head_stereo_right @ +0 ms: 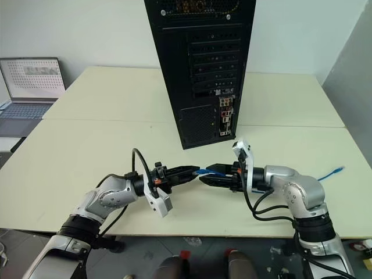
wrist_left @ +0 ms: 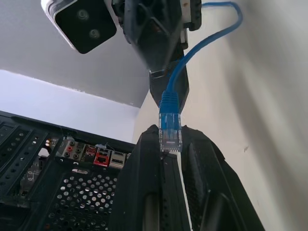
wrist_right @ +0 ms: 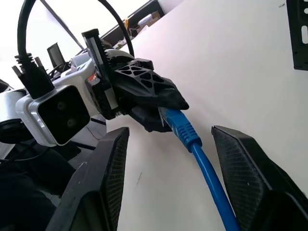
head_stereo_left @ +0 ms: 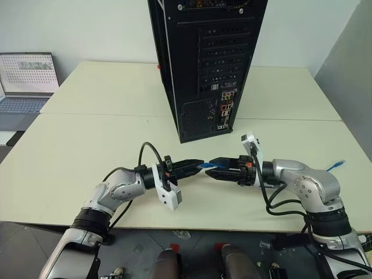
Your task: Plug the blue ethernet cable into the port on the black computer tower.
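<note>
- Left gripper [head_stereo_left: 197, 164] fingers clamp the blue ethernet cable [wrist_right: 192, 144] by its plug, presenting it for handover.
- Right gripper [head_stereo_left: 214, 167] fingers spread around the cord, near the black computer tower [head_stereo_left: 203, 64].

A pale cream worktop [head_stereo_left: 87, 145] spans the scene, made of sections that meet along a seam running from 9 o'clock to 3 o'clock across its middle. At about 10 o'clock, beyond the worktop's edge, an open grey laptop [head_stereo_left: 26, 81] sits with its screen lit and its keyboard showing below. A plain white wall [head_stereo_left: 75, 29] stands behind at 12 o'clock. A grey panel [head_stereo_left: 349, 87] rises at 2 o'clock.
</note>
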Robot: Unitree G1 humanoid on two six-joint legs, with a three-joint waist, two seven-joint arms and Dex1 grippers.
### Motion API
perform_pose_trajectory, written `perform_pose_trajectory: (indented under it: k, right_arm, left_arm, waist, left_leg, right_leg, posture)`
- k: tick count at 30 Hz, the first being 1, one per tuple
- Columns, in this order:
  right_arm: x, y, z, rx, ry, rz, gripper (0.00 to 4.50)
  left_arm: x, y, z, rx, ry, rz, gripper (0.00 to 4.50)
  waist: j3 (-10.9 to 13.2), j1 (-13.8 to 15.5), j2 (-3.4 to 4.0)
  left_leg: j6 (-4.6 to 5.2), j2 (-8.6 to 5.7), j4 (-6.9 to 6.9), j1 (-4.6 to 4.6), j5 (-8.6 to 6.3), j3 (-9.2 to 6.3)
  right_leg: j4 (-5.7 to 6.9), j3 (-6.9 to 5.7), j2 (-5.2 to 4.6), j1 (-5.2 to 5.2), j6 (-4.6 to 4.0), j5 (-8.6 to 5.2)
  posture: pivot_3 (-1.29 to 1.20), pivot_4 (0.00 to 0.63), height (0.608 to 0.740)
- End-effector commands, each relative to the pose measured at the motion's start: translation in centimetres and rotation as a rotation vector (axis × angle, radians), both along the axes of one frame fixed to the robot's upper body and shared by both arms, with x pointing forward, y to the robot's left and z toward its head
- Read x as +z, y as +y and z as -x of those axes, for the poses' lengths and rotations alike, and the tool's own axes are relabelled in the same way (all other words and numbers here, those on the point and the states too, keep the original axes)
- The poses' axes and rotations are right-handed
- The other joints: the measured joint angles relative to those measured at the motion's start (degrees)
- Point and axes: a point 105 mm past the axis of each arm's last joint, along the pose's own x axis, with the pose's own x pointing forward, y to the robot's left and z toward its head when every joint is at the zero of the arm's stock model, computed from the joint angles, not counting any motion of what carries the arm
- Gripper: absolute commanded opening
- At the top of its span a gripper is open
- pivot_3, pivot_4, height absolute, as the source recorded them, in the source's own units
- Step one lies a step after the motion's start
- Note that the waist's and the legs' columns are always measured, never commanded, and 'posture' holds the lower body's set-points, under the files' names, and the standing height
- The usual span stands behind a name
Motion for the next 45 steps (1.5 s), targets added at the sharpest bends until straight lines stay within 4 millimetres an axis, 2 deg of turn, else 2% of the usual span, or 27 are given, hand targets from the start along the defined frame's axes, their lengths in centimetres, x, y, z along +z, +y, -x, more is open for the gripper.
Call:
perform_pose_trajectory:
  k: [1, 2, 6, 7, 9, 12, 20, 22, 29, 33, 37, 39, 45]
  right_arm:
    - [1.3, 0.1, -0.3, 0.001, -0.042, -0.030, 2.52]
    - [1.3, 0.1, -0.3, 0.000, -0.044, -0.029, 2.46]
    - [1.3, 0.2, -0.5, -0.005, -0.051, -0.029, 1.49]
    - [1.3, 0.2, -0.5, -0.006, -0.052, -0.029, 1.42]
    - [1.3, 0.2, -0.6, -0.006, -0.053, -0.029, 0.78]
    - [1.3, 0.3, -0.7, -0.008, -0.054, -0.029, 0.08]
    - [1.4, 0.3, -0.8, -0.010, -0.052, -0.033, 0.00]
    - [1.4, 0.2, -0.8, -0.011, -0.051, -0.033, 0.00]
    - [1.8, -0.6, -1.6, -0.098, -0.108, -0.026, 0.00]
    - [2.8, -1.9, -2.1, -0.194, -0.191, -0.015, 0.00]
    - [4.1, -3.4, -3.3, -0.375, -0.308, -0.003, 0.00]
    - [4.5, -3.8, -4.0, -0.466, -0.377, 0.026, 0.00]
    - [5.7, -4.2, -6.9, -0.802, -0.516, 0.052, 0.00]
  left_arm:
    - [0.9, -0.2, 0.1, -0.018, -0.042, 0.014, 0.27]
    - [1.0, -0.2, 0.1, -0.018, -0.043, 0.019, 0.27]
    - [1.0, -0.4, 0.3, -0.024, -0.044, 0.019, 0.27]
    - [1.0, -0.4, 0.4, -0.025, -0.043, 0.020, 0.27]
    - [0.9, -0.4, 0.4, -0.025, -0.042, 0.020, 0.27]
    - [0.9, -0.4, 0.5, -0.025, -0.043, 0.020, 0.27]
    - [0.4, -0.2, 0.7, -0.019, 0.011, 0.029, 0.27]
    - [0.3, -0.1, 0.7, -0.015, 0.037, 0.036, 0.98]
    - [-0.2, 1.1, -0.6, 0.087, 0.205, 0.108, 2.37]
    - [0.5, 1.5, -1.6, 0.171, 0.334, 0.226, 3.24]
    - [1.2, 1.2, -2.7, 0.262, 0.620, 0.436, 3.97]
    - [2.1, 0.9, -3.2, 0.298, 0.683, 0.517, 4.43]
    - [5.1, 0.0, -4.9, 0.425, 0.734, 0.661, 4.48]
  waist:
    - [0.00, 0.00, 0.00]
    - [0.00, -0.03, 0.00]
    - [0.00, -0.03, 0.00]
    - [0.00, -0.03, 0.00]
    - [0.00, -0.03, 0.00]
    - [0.00, -0.05, 0.00]
    - [0.00, -0.05, 0.00]
    - [0.00, -0.04, 0.00]
    - [0.00, -0.06, 0.00]
    - [0.00, -0.06, 0.00]
    - [0.00, -0.06, 0.00]
    - [0.00, -0.09, 0.00]
    - [0.00, -0.23, 0.00]
  left_leg:
    - [0.00, 0.00, 0.00, 0.00, 0.00, 0.00]
    - [0.00, 0.01, 0.00, 0.00, 0.00, 0.00]
    - [0.00, 0.01, 0.00, 0.01, 0.00, 0.00]
    - [0.00, 0.01, 0.00, 0.00, 0.00, 0.00]
    - [0.00, 0.01, 0.00, 0.00, 0.00, 0.00]
    - [0.00, 0.02, 0.00, 0.01, 0.00, 0.00]
    - [0.00, 0.02, 0.00, 0.01, 0.00, 0.00]
    - [0.00, 0.02, 0.00, 0.01, 0.00, 0.00]
    - [0.00, 0.02, 0.00, 0.00, 0.00, 0.00]
    - [0.00, 0.01, 0.00, -0.01, 0.00, -0.01]
    - [0.00, -0.01, 0.00, -0.03, 0.00, -0.02]
    - [0.00, 0.00, 0.00, -0.03, 0.00, -0.04]
    - [-0.01, 0.06, 0.00, -0.01, 0.00, -0.04]
  right_leg:
    - [0.00, 0.00, 0.00, 0.00, 0.00, 0.00]
    - [0.00, 0.00, 0.00, 0.00, 0.00, 0.00]
    - [0.00, 0.00, 0.01, 0.00, 0.00, 0.00]
    - [0.00, 0.00, 0.01, 0.00, 0.00, 0.00]
    - [0.00, 0.00, 0.01, 0.00, 0.00, 0.00]
    - [0.00, 0.00, 0.02, 0.00, 0.00, 0.00]
    - [0.00, 0.00, 0.02, 0.00, 0.00, 0.00]
    - [0.00, 0.01, 0.02, 0.00, 0.00, 0.00]
    - [0.00, 0.00, 0.01, -0.01, 0.00, 0.00]
    - [0.00, 0.00, 0.01, -0.01, 0.00, 0.00]
    - [0.00, 0.00, 0.00, -0.01, 0.01, 0.00]
    - [0.01, -0.01, 0.00, -0.01, 0.01, -0.01]
    - [0.01, 0.03, 0.13, -0.01, 0.01, -0.01]
  posture:
    - [0.00, 0.150, 0.740]
    - [0.00, 0.150, 0.740]
    - [0.00, 0.150, 0.740]
    - [0.00, 0.150, 0.740]
    - [0.00, 0.150, 0.740]
    - [0.00, 0.150, 0.740]
    - [0.00, 0.150, 0.740]
    - [0.00, 0.150, 0.740]
    - [0.00, 0.150, 0.740]
    - [0.00, 0.150, 0.740]
    - [0.00, 0.150, 0.740]
    - [0.00, 0.150, 0.740]
    - [0.00, 0.150, 0.740]
